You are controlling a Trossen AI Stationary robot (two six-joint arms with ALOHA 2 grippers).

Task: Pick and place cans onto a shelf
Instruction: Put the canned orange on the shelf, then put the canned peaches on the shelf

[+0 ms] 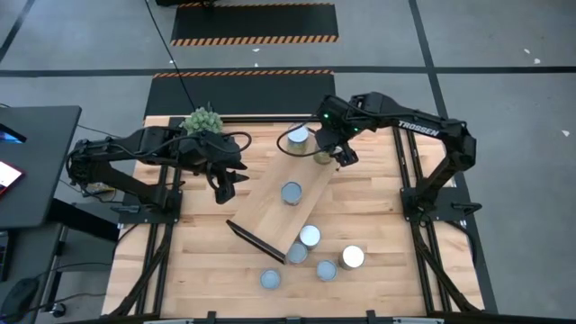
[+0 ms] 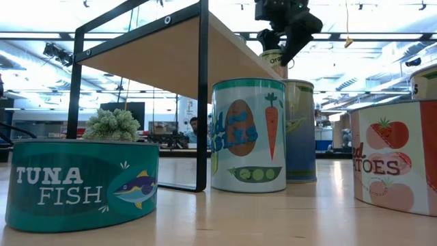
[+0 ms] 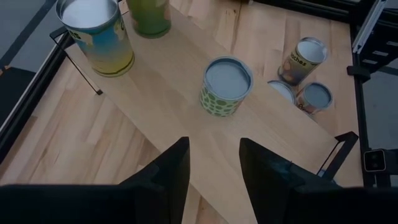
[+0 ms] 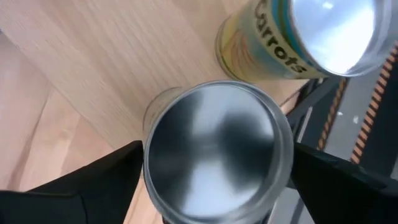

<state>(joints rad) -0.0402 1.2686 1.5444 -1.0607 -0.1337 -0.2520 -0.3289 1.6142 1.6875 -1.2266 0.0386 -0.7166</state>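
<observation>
The shelf (image 1: pixel 267 214) lies slantwise across the table. Three cans are at its top: a green-dotted one (image 1: pixel 291 193) in the middle, a yellow carrots can (image 1: pixel 298 137) at the far end, and beside it a silver-topped can (image 4: pixel 214 149). My right gripper (image 1: pixel 329 153) is open around that silver-topped can. My left gripper (image 3: pixel 214 171) is open and empty above the board's left edge, short of the green-dotted can (image 3: pixel 225 86). Several more cans (image 1: pixel 326 269) stand on the table past the shelf's near end. My right gripper has the silver-topped can between its two open fingers, one on each side of the wall just below the top rim (image 4: pixel 151 177). The fingers come from above, pointing down. The can is upright at the shelf's far end (image 2: pixel 273 60); whether its base rests on the board I cannot tell.
A green bushy plant (image 1: pixel 202 120) stands at the table's far left. In the low view a tuna can (image 2: pixel 82 181), a vegetables can (image 2: pixel 247 133) and a tomatoes can (image 2: pixel 403 157) stand near the table's front. The shelf's dark end frame (image 2: pixel 203 96) rises beside them.
</observation>
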